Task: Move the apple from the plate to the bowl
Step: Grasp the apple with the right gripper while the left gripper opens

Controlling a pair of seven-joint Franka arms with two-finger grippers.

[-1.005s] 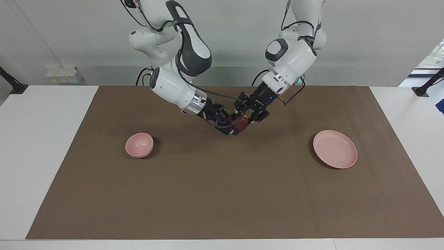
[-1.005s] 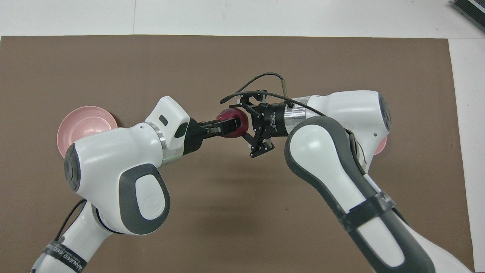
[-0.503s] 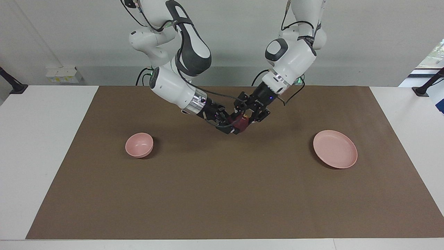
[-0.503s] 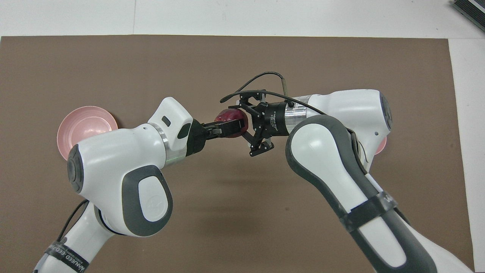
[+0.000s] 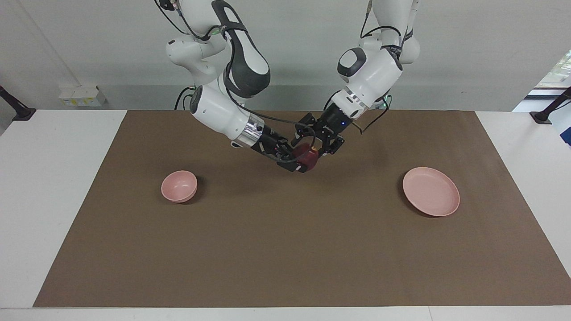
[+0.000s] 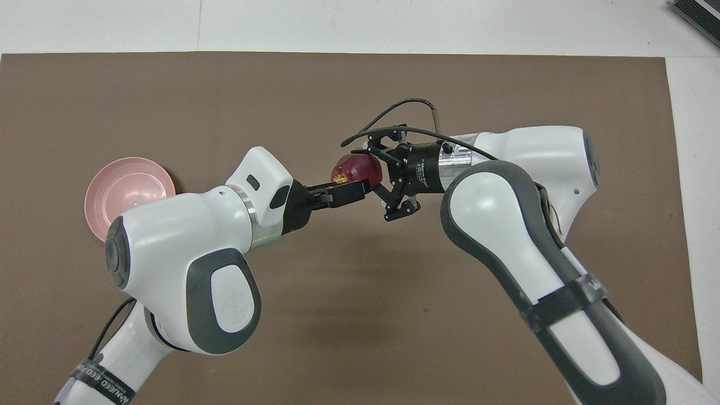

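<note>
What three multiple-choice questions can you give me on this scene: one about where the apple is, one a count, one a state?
1. Where is the apple?
A. on the plate
B. in the bowl
C. in the air between the left claw and the right claw

2. How many pink dishes are there?
A. one
B. two
C. three

3. What state is the plate in?
A. empty
B. holding the apple
C. stacked on the bowl

Answers:
1 C: the facing view shows the apple raised where both claws meet.
2 B: only the plate and the bowl show.
3 A: its pink surface is bare and it lies apart from the bowl.
</note>
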